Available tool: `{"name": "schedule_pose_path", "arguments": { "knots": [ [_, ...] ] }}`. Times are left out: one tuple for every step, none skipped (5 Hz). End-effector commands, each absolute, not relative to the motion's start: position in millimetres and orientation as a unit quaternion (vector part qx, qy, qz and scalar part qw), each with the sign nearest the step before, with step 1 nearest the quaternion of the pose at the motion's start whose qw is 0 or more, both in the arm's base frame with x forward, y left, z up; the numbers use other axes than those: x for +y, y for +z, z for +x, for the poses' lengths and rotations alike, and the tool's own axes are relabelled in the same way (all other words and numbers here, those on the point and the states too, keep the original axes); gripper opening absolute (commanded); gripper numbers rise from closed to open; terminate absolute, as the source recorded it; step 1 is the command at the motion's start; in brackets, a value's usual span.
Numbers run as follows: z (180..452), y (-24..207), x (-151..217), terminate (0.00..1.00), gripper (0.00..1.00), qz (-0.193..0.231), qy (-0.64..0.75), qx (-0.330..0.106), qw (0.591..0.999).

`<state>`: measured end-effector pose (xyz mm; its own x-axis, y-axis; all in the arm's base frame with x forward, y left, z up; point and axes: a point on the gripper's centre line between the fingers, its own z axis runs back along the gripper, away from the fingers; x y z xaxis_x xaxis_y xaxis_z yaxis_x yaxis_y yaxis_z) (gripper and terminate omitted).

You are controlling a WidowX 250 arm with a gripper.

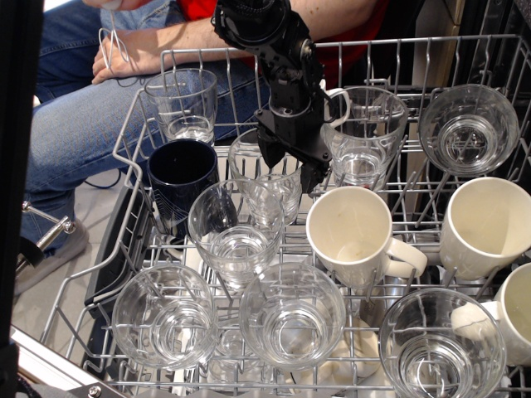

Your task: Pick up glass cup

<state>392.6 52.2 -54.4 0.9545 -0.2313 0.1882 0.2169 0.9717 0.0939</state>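
Note:
The glass cup (253, 189) is a tall clear tumbler without a handle, standing upright in the middle of the wire dish rack (131, 157). My black gripper (292, 168) has come down from above onto the cup's right rim. Its jaws are open. One finger (270, 154) seems to hang inside the cup's mouth and the other finger (314, 176) is outside the right wall, next to a white mug (353, 236). The arm hides the cup's far rim. The cup rests in the rack, not lifted.
Close around the cup stand a dark blue mug (181, 178), a glass tumbler without a handle (363, 137), a clear tumbler (182, 104) at the back left and a glass (235, 234) in front. More glasses and white mugs fill the rack. A seated person (75, 124) is behind.

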Motion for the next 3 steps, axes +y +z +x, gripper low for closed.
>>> {"name": "schedule_pose_path", "arguments": {
  "knots": [
    [393.1,-61.7,50.3,0.0,1.0,0.056,-0.102,-0.125,0.985],
    [388.1,-73.1,51.8,0.0,0.0,0.055,-0.087,-0.132,0.986],
    [389.9,-69.0,50.1,0.0,0.0,0.053,-0.083,-0.125,0.987]
  ]
}}
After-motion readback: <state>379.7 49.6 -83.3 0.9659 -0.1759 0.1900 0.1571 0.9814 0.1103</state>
